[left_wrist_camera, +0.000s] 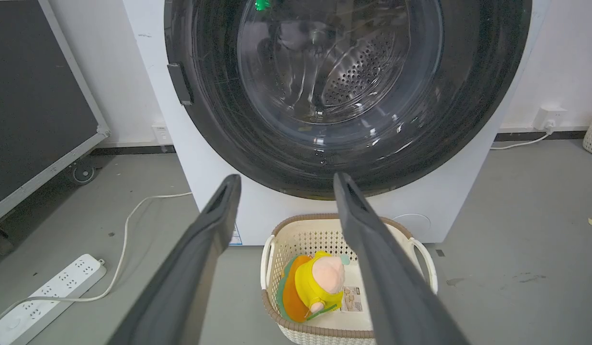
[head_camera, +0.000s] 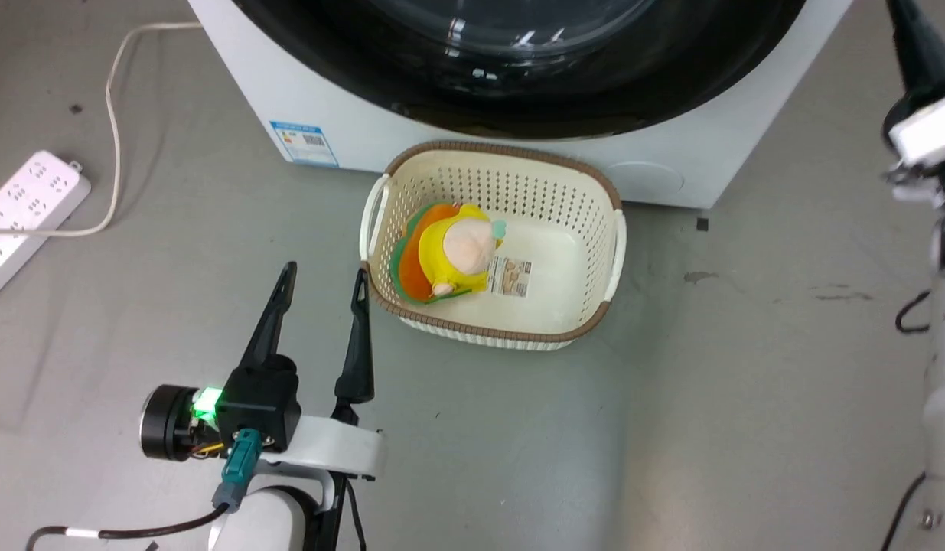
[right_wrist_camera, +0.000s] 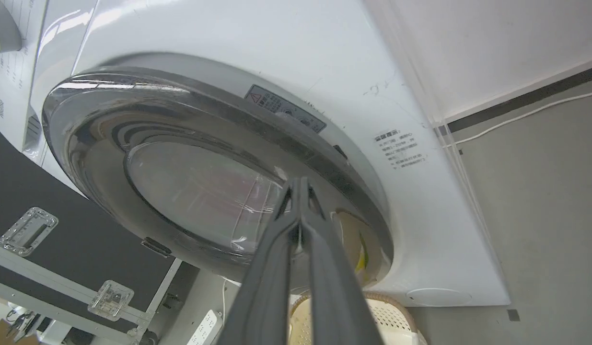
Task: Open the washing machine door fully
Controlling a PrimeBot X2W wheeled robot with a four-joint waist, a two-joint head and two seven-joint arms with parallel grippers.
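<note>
a white washing machine (head_camera: 288, 92) with a glossy black door (left_wrist_camera: 214, 120) and a blue sticker (head_camera: 304, 142), on a grey floor (head_camera: 709, 428). the cream basket (head_camera: 571, 199) is patterned with rows of small holes and rimmed in brown. its toy (head_camera: 461, 252) is yellow, orange, green and pale pink. the power strip (head_camera: 28, 203) is white.
</note>
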